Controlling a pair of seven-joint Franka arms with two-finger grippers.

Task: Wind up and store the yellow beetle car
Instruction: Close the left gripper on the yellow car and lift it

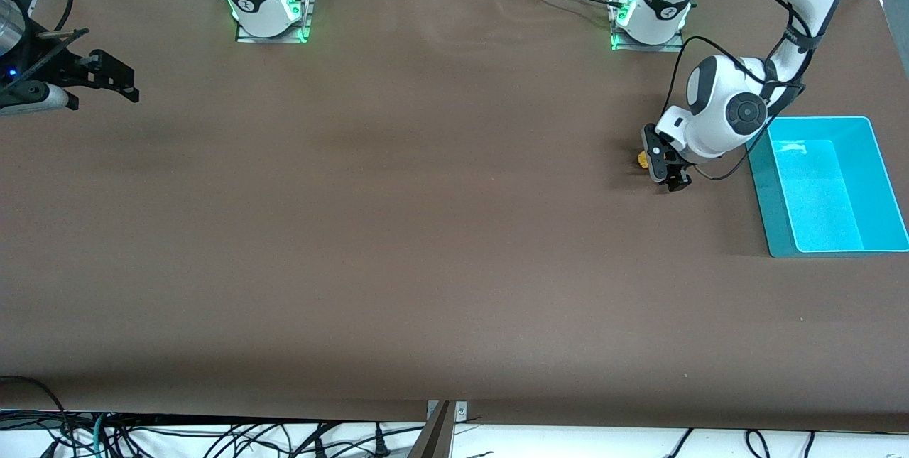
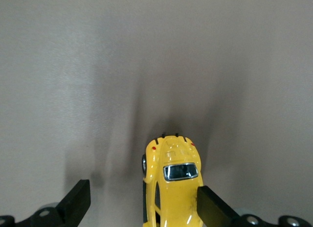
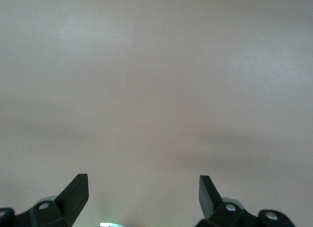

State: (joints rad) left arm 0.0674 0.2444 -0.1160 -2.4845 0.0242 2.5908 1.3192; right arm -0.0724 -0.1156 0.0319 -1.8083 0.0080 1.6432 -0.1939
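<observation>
The yellow beetle car stands on the brown table toward the left arm's end, beside the turquoise bin. My left gripper is low over the car and mostly hides it in the front view. In the left wrist view the car lies between the open fingers of the left gripper. One finger is close against the car's side. The other finger stands well apart from it. My right gripper waits open over the right arm's end of the table, and in its wrist view the right gripper has nothing between its fingers.
The turquoise bin has nothing in it and stands near the table's edge at the left arm's end. The two arm bases stand along the table's back edge. Cables hang below the front edge.
</observation>
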